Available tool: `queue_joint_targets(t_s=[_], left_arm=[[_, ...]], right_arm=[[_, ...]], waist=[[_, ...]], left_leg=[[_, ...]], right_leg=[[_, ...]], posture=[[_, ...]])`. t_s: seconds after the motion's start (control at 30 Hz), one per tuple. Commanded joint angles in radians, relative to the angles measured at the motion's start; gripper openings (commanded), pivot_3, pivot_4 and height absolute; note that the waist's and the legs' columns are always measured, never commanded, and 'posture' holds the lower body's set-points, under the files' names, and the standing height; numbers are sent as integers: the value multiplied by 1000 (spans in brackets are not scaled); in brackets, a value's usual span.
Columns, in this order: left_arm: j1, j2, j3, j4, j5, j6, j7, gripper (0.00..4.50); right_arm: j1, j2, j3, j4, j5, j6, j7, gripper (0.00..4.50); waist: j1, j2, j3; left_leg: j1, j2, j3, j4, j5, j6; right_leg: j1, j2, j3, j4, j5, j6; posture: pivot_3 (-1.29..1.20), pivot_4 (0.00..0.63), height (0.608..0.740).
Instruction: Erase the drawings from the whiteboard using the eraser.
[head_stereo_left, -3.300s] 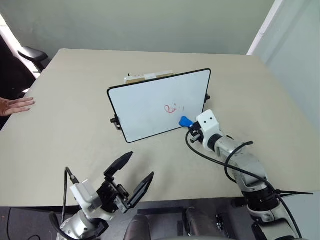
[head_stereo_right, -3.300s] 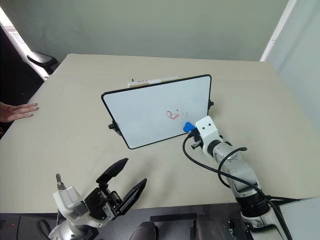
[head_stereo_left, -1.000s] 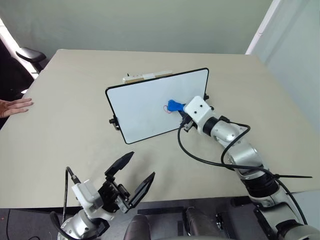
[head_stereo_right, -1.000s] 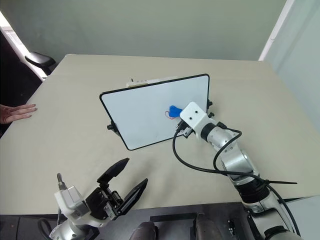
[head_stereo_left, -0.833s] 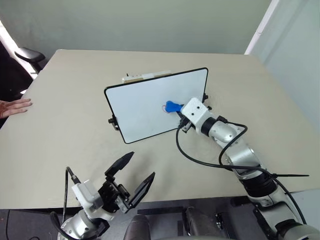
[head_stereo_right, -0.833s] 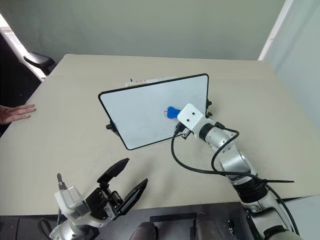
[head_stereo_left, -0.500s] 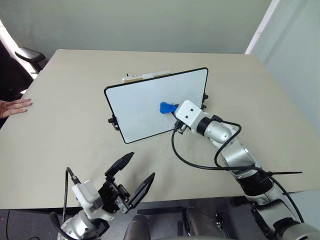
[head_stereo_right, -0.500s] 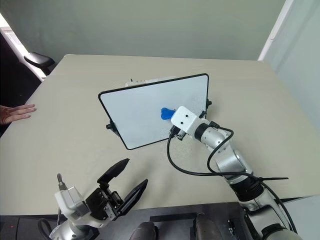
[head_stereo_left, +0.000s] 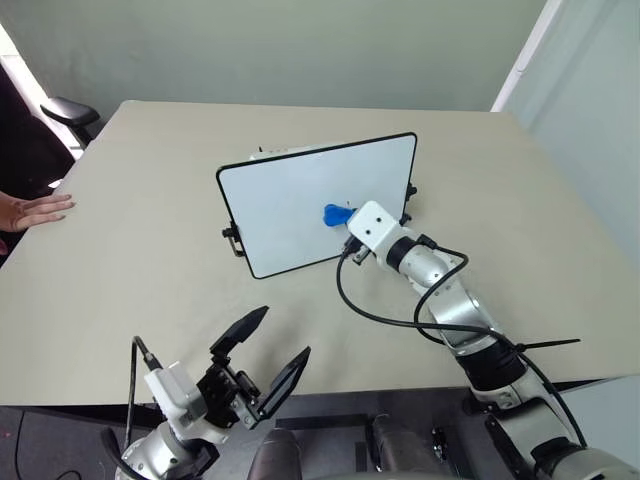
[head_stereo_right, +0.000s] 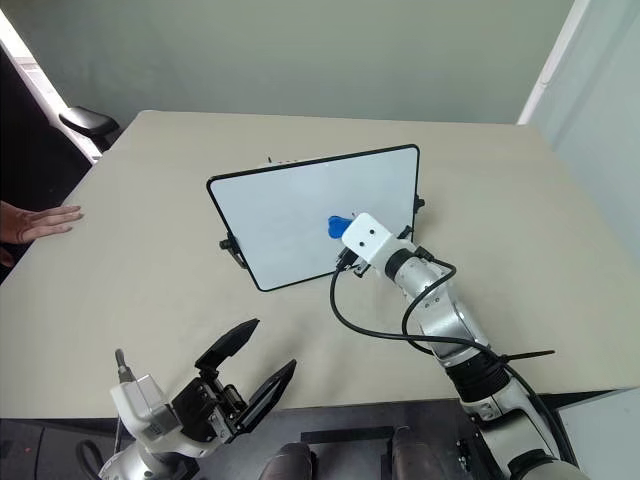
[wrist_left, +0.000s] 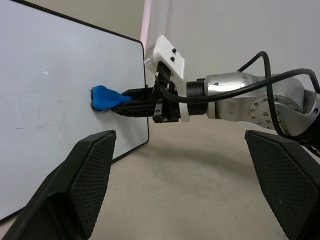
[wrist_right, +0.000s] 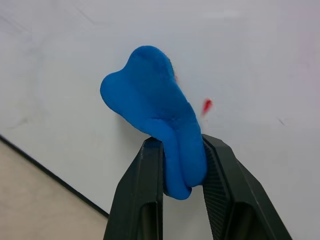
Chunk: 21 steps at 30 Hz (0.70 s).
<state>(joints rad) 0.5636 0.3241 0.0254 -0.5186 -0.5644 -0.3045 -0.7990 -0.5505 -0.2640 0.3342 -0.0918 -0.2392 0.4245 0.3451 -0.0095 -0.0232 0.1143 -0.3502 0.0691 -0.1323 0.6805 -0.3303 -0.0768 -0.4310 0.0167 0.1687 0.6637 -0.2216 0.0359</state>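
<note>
While the right gripper (wrist_right: 182, 172) pinches the blue eraser (wrist_right: 157, 117) tight between its two black fingers, it presses the soft piece against the face of the whiteboard (head_stereo_left: 290, 205), which stands tilted on the beige table (head_stereo_left: 130, 250). Just beside the eraser one tiny red fleck of the drawings (wrist_right: 206, 105) shows. Near the table's front edge the left gripper (head_stereo_left: 262, 360) hangs with its fingers spread wide, holding nothing.
</note>
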Motion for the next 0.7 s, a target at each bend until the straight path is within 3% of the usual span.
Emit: queue_joint_targets(t_s=[0.03, 0.4, 0.7], left_arm=[[2, -4, -2, -32, -7, -15, 1, 4500], [-2, -5, -10, -37, -7, -12, 2, 4500], [-6, -5, -19, -48, -3, -9, 10, 4500]], right_arm=[[9, -11, -71, -18, -15, 20, -44, 1008], [31, -48, -86, -41, -20, 29, -30, 1008], [-41, -14, 11, 24, -62, -36, -5, 1008]], waist=[[0, 0, 0], [0, 0, 0], [-13, 1, 0]], left_leg=[[0, 0, 0, 0, 0, 0], [-2, 0, 1, -1, 0, -1], [-2, 0, 1, -2, 0, -1]], right_leg=[[0, 0, 0, 0, 0, 0], [-2, 0, 0, -2, 0, 0], [-5, 0, 0, -2, 0, 0]], posture=[[0, 150, 740], [0, 150, 740], [0, 150, 740]])
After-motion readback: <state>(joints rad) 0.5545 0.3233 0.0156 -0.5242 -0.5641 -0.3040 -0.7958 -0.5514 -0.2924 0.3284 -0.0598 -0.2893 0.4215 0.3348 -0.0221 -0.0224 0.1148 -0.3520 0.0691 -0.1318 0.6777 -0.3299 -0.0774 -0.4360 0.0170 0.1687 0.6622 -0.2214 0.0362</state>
